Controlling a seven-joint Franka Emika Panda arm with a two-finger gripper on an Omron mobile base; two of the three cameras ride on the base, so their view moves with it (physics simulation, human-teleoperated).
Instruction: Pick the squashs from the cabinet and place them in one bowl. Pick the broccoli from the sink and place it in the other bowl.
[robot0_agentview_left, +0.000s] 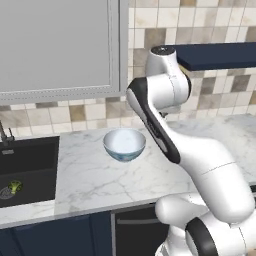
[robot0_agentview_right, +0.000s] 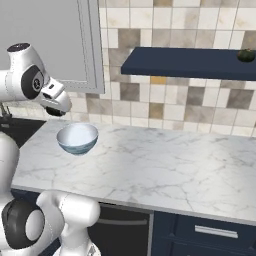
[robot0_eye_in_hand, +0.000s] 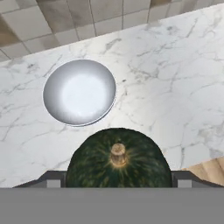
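In the left base view, the broccoli (robot0_agentview_left: 15, 186) is lying in the sink (robot0_agentview_left: 30, 160), and a bowl (robot0_agentview_left: 124, 144) is sitting on the counter (robot0_agentview_left: 90, 180). In the right base view, one squash (robot0_agentview_right: 245, 55) is resting on the cabinet (robot0_agentview_right: 190, 63). In the hand view, the gripper (robot0_eye_in_hand: 118, 180) is holding the other squash (robot0_eye_in_hand: 118, 159) between wide jaws, near the bowl (robot0_eye_in_hand: 79, 92).

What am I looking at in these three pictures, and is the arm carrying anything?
A white robot arm stands at a marble counter. Two pictures come from cameras behind it, left and right; the third looks along its gripper. The gripper is shut on a dark green squash, above the counter near an empty bowl. Another squash sits on the navy shelf. A broccoli lies in the black sink, at the left.
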